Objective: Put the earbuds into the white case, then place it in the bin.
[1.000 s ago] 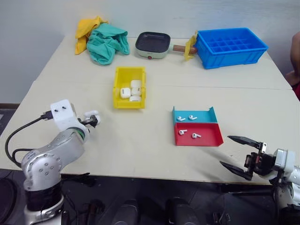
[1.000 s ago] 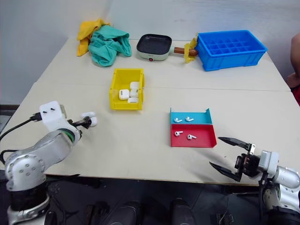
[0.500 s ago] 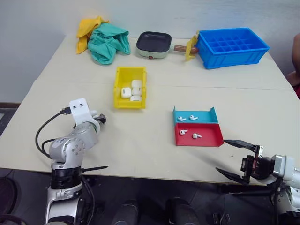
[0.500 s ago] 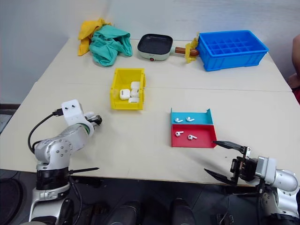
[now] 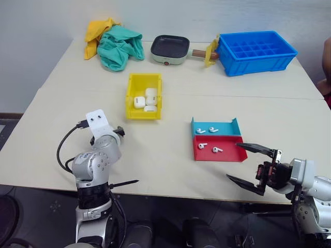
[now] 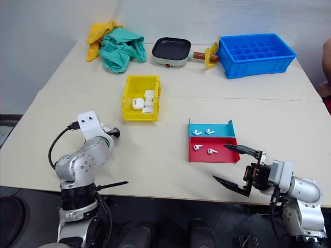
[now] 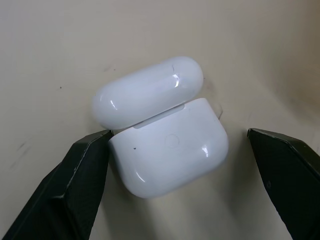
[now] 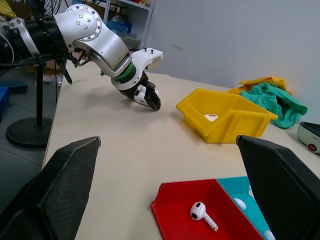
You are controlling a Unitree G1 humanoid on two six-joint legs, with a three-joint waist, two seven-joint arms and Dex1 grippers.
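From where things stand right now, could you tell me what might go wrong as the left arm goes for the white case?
1. The white case lies with its lid ajar between the left gripper's open jaws, one touching it, the other apart. Closing may push it sideways or snap the lid shut before the earbuds are loaded.
2. The right gripper, jaws wide, hangs near the red tray. A careless reach could knock the tray and scatter the buds.

The left arm (image 5: 95, 160), lower left of the frame, is silver metal with small screws, a green ring, a white wrist block and a black cable. The right arm (image 5: 310, 182), lower right, is silver with black fingers (image 5: 251, 149).
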